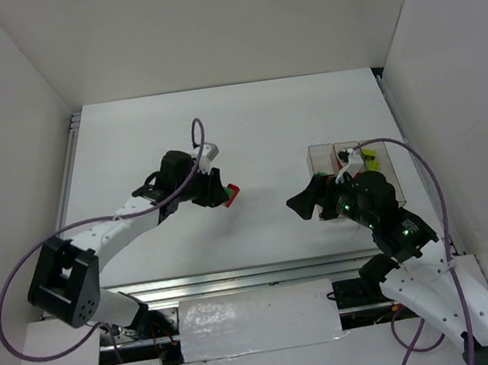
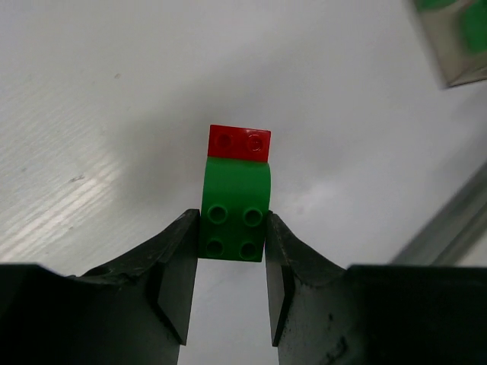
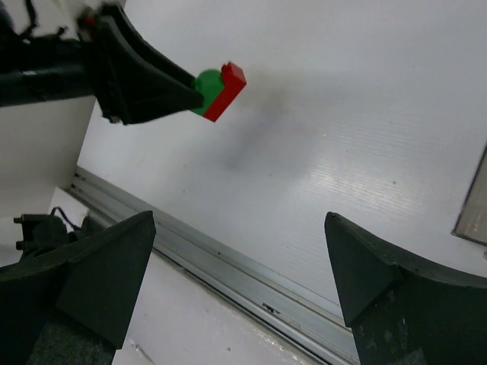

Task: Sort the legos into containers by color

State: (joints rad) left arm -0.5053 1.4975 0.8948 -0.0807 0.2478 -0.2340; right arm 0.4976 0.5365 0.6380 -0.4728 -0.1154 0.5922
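Note:
My left gripper is shut on a green lego that has a red lego stuck on its far end. The pair hangs above the white table at centre left. In the right wrist view the joined green and red legos stick out of the left fingers. My right gripper stands wide open with nothing between its fingers, facing the left one. The clear containers sit behind the right arm, partly hidden by it. A yellow-green lego shows inside. One container corner with green legos shows in the left wrist view.
An aluminium rail runs along the table's near edge, also visible below the right gripper. White walls close in the table on the left, right and back. A purple cable loops above the left wrist.

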